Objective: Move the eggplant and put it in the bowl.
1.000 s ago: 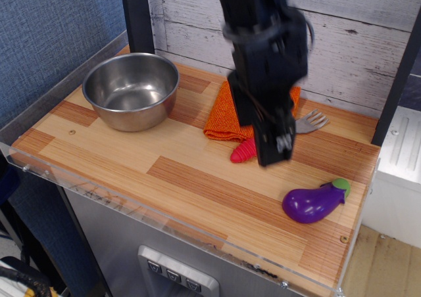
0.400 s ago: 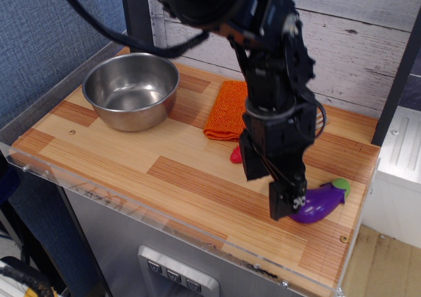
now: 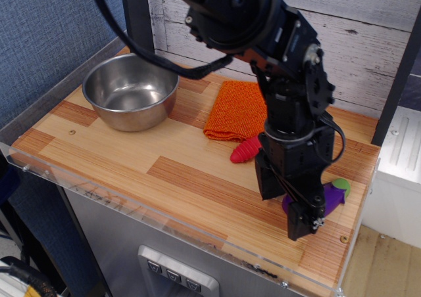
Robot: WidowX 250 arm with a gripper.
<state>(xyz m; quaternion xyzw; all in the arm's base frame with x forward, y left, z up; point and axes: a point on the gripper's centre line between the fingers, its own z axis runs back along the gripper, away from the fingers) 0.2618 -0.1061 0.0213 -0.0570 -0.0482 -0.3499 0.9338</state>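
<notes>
The purple eggplant point(image 3: 334, 196) with its green stem cap lies on the wooden table near the front right corner, largely hidden by my gripper. My gripper point(image 3: 289, 202) is down over it with black fingers point(image 3: 304, 219) on either side; a strip of purple shows between them. The jaws look open around the eggplant, not closed on it. The shiny steel bowl point(image 3: 131, 118) stands empty at the back left, far from the gripper.
An orange cloth point(image 3: 231, 110) lies at the back centre. The red handle of a fork point(image 3: 245, 151) lies just left of my gripper, its tines hidden behind the arm. The table's clear front lip point(image 3: 164, 228) and right edge are close to the eggplant.
My gripper has moved from above the fork forward and right, and come down over the eggplant. The eggplant and the bowl have not moved.
</notes>
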